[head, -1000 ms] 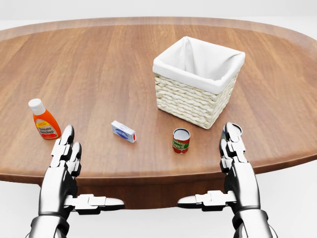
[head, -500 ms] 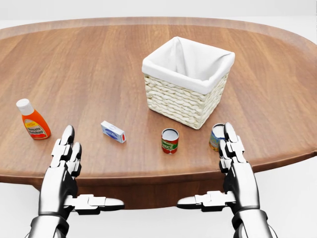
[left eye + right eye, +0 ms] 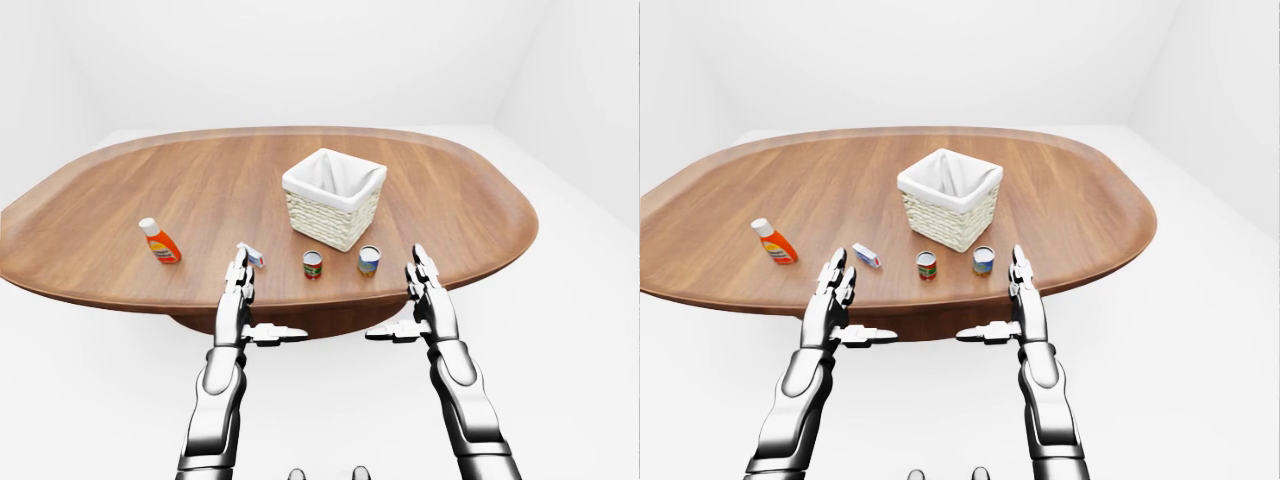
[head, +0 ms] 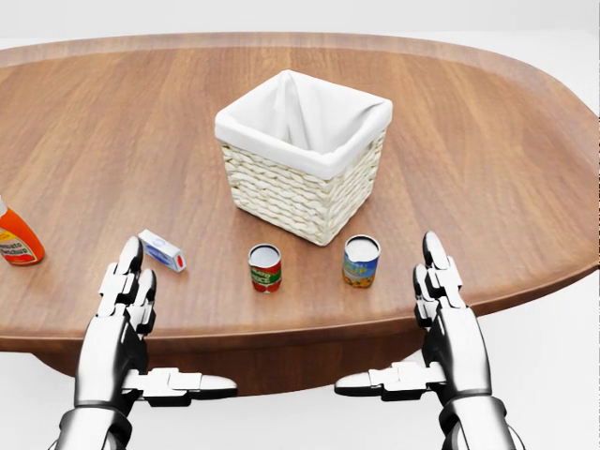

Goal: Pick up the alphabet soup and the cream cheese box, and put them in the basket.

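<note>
The wicker basket (image 4: 302,173) with its white cloth lining stands upright on the oval wooden table (image 4: 112,122), near the middle of the head view. Just below it in that view stand two small cans, apart from each other and from the basket: a red-labelled can (image 4: 265,268) to the left and a can with a blue and yellow label (image 4: 361,261) to the right. Which of them is the alphabet soup, the labels are too small to tell. The cream cheese box (image 4: 162,250), white with blue print, lies flat further left, just above the left hand (image 4: 124,309) in the head view and not touching it. An orange bottle with a white cap (image 3: 772,241) sits well off to the left.

Both hands hover at the near edge of the table, holding nothing. The left hand's fingers (image 4: 128,272) are stretched out straight with the thumb turned inward; the right hand (image 4: 448,314) mirrors it, fingers (image 4: 436,267) spread flat and empty, just right of the blue-labelled can.
</note>
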Available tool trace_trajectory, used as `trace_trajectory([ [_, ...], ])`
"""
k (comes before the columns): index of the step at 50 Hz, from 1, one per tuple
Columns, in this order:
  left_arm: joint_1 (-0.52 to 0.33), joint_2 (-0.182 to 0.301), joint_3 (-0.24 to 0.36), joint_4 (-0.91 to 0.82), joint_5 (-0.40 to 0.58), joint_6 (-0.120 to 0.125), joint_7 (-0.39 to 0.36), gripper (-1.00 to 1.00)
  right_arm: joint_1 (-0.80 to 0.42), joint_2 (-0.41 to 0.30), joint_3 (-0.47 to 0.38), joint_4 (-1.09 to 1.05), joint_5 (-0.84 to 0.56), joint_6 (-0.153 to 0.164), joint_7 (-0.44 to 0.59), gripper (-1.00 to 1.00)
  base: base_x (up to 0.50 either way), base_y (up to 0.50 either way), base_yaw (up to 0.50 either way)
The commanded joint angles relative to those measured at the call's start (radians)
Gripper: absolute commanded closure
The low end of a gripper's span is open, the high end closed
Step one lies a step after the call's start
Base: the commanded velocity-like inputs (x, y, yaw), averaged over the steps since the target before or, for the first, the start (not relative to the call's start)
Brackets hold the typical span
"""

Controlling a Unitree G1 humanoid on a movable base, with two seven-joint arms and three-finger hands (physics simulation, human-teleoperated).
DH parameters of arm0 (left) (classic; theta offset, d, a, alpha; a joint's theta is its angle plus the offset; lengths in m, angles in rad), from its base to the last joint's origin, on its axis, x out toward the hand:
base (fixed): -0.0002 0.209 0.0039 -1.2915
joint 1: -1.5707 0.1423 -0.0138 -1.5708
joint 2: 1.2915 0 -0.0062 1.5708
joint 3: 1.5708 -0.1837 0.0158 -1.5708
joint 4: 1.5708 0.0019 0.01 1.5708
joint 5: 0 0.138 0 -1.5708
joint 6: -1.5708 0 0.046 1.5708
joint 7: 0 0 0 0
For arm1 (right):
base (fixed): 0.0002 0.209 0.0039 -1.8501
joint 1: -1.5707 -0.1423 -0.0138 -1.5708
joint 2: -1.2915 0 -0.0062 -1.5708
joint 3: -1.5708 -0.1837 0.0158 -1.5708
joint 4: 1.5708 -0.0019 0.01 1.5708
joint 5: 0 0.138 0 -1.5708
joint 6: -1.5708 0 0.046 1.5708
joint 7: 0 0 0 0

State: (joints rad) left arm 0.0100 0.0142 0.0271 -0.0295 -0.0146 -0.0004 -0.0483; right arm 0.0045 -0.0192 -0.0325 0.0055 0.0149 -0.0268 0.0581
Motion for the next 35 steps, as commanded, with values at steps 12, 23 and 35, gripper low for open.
trace_trajectory([
  [12, -0.005, 0.003, 0.005, 0.013, -0.004, -0.008, -0.002, -1.0, -0.003, 0.003, -0.002, -0.001, -0.017, -0.009, -0.028, -1.0, 0.0, 0.0, 0.0],
  [23, -0.004, 0.003, 0.007, 0.013, -0.005, -0.007, -0.002, -1.0, -0.029, -0.002, -0.044, 0.02, -0.019, -0.019, -0.141, -1.0, 0.0, 0.0, 0.0],
  [35, -0.011, 0.002, 0.008, 0.028, -0.012, -0.012, 0.0, -1.0, -0.035, -0.013, -0.077, 0.015, -0.004, -0.026, -0.205, -1.0, 0.0, 0.0, 0.0],
])
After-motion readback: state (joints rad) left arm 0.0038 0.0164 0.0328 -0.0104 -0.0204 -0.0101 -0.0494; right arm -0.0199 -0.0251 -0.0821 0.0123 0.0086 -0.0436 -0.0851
